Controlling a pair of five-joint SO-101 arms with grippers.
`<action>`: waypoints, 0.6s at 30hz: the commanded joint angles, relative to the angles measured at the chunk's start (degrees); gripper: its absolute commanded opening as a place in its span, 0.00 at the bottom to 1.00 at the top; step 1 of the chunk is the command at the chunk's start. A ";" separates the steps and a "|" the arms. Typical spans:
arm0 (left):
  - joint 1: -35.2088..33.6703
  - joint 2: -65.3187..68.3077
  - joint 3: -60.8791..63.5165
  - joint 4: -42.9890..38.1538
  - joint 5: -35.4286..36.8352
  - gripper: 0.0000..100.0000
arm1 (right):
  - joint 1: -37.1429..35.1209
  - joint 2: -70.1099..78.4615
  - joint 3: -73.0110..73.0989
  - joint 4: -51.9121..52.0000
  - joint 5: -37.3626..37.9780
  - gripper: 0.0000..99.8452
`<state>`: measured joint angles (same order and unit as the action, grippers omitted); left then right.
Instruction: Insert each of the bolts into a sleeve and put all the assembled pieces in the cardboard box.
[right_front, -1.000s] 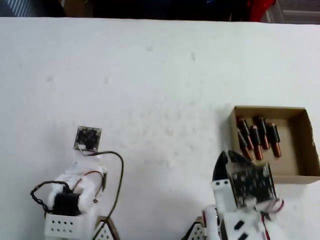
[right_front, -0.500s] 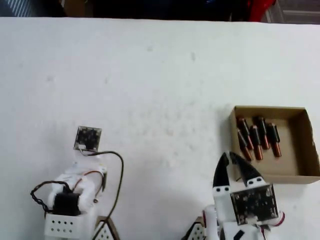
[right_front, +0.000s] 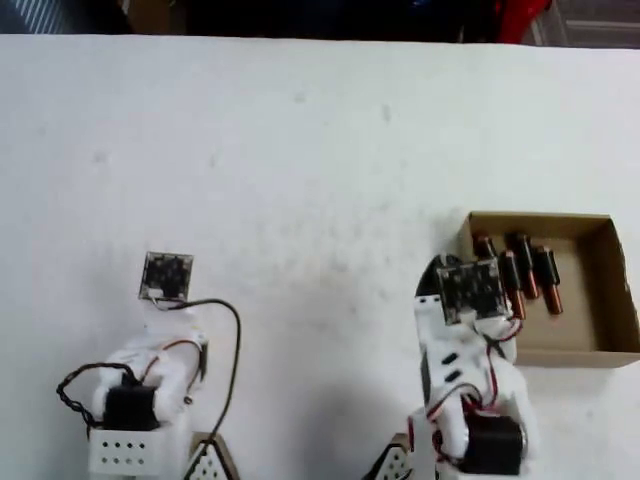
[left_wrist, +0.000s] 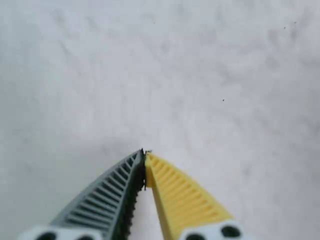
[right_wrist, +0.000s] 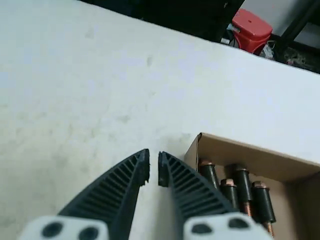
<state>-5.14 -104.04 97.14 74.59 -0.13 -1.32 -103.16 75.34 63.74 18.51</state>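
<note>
The cardboard box (right_front: 592, 350) sits at the table's right side. Inside it lie several assembled pieces (right_front: 520, 272), black sleeves with copper bolt ends, side by side. My right arm (right_front: 462, 340) stands folded at the box's near left corner, its wrist board over the box's left wall. In the right wrist view my right gripper (right_wrist: 153, 165) is nearly shut with nothing in it, over bare table just left of the box (right_wrist: 235, 150) and its pieces (right_wrist: 241, 187). My left gripper (left_wrist: 144, 155) is shut and holds nothing, its tips over bare white table. The left arm (right_front: 150, 370) stands folded at the near left.
The table (right_front: 300, 150) is a white, faintly speckled surface. A red object (right_wrist: 251, 30) and dark room lie beyond its far edge. A black cable (right_front: 235, 350) loops beside the left arm.
My right gripper went from spread open to nearly shut, and its wrist swung up and forward toward the box's left wall. The left arm shifted only slightly.
</note>
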 joint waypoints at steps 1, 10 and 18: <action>-0.40 -0.48 -0.09 -1.05 0.53 0.02 | 0.31 -0.04 4.40 -1.80 -0.35 0.02; -0.40 -0.48 -0.09 -1.05 0.53 0.02 | 0.31 -0.04 17.32 -1.98 -0.35 0.02; -0.40 -0.48 -0.09 -1.05 0.53 0.02 | 0.57 0.04 21.45 -1.63 -0.35 0.02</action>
<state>-5.14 -104.04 97.14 74.59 -0.13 -1.32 -102.81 96.18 62.95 18.51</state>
